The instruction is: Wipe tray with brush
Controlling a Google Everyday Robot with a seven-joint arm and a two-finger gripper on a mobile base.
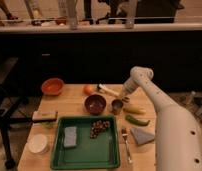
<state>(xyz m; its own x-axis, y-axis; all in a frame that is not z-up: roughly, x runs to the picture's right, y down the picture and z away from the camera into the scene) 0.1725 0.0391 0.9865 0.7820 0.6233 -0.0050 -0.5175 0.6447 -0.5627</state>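
The green tray [106, 159] lies at the table's front middle, with a grey sponge [70, 136] and a cluster of dark grapes [99, 128] inside it. The brush [107, 90] lies behind it on the table, beside an orange fruit, dark head to the left and white handle running right. My gripper [122, 96] is down at the right end of that handle, well behind the tray, shut on the handle. The handle's tip is hidden under it.
A brown bowl [95, 104] and a metal cup [116, 105] stand just behind the tray. An orange bowl [52, 86] is at back left, a wooden-topped block [45, 116] and a white bowl [38, 143] at left. A yellow vegetable [134, 109], a green one [138, 120], a fork [126, 145] and a grey cloth [142, 135] lie at right.
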